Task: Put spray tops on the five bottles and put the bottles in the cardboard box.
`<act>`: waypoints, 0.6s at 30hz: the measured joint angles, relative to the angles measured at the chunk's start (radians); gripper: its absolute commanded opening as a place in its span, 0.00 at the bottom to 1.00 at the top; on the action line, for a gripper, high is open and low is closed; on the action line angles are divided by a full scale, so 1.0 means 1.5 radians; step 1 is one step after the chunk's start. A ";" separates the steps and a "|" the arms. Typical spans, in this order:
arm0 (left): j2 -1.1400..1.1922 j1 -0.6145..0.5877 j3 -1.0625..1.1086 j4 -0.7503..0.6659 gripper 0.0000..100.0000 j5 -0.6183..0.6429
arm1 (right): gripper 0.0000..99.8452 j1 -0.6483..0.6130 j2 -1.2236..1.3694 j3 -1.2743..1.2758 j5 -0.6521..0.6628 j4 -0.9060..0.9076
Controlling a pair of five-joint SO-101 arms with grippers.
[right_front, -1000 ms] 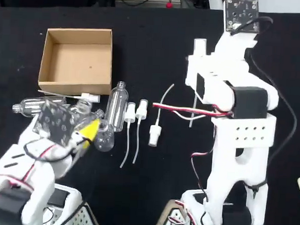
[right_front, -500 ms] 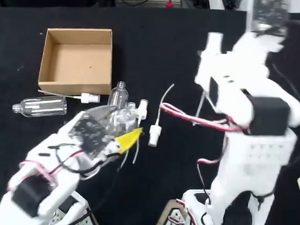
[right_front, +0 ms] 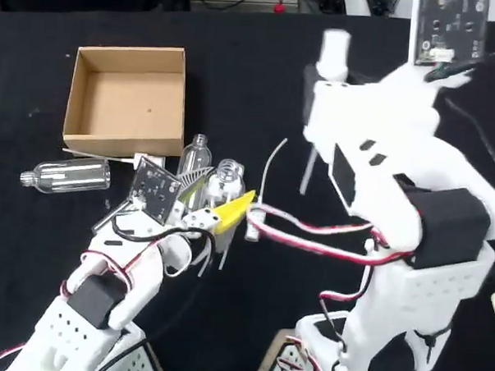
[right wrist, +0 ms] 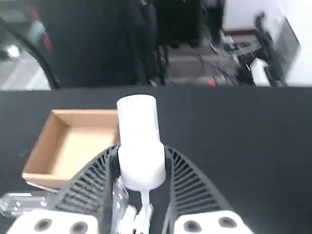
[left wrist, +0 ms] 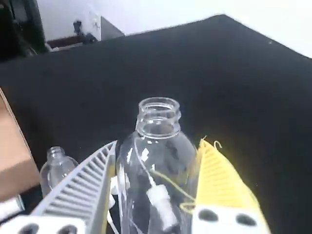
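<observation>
The left gripper (right_front: 223, 189) (left wrist: 158, 146), left of centre in the high view, is closed on a clear bottle (right_front: 226, 175) (left wrist: 156, 165). Its grey and yellow fingers press against opposite sides of the body, and the bottle's open neck faces up. The right gripper (right_front: 325, 70) (right wrist: 141, 151), at upper centre of that view, is clamped round a white spray top (right_front: 334, 43) (right wrist: 139, 136), whose thin tube hangs below it. The spray top and the held bottle are well apart, the top higher in the frame and to the right. The box (right_front: 122, 141) (right wrist: 41, 146) sits open at the upper left on the black table (right_front: 236, 78). A second bottle (right_front: 65, 176) lies on its side below the box at far left. A third bottle (right_front: 195, 154) (left wrist: 56, 165) is just beside the grey finger. A loose top (right_front: 138, 158) lies by the box's near wall.
</observation>
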 measured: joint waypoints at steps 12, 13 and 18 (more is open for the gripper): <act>0.000 0.000 0.004 -0.002 0.09 0.026 | 0.01 -0.099 -0.072 0.212 -0.037 -0.245; 0.000 0.000 0.004 -0.002 0.09 0.026 | 0.01 -0.099 -0.092 0.242 -0.037 -0.269; 0.000 0.000 0.004 -0.002 0.09 0.026 | 0.01 -0.101 -0.187 0.399 -0.037 -0.381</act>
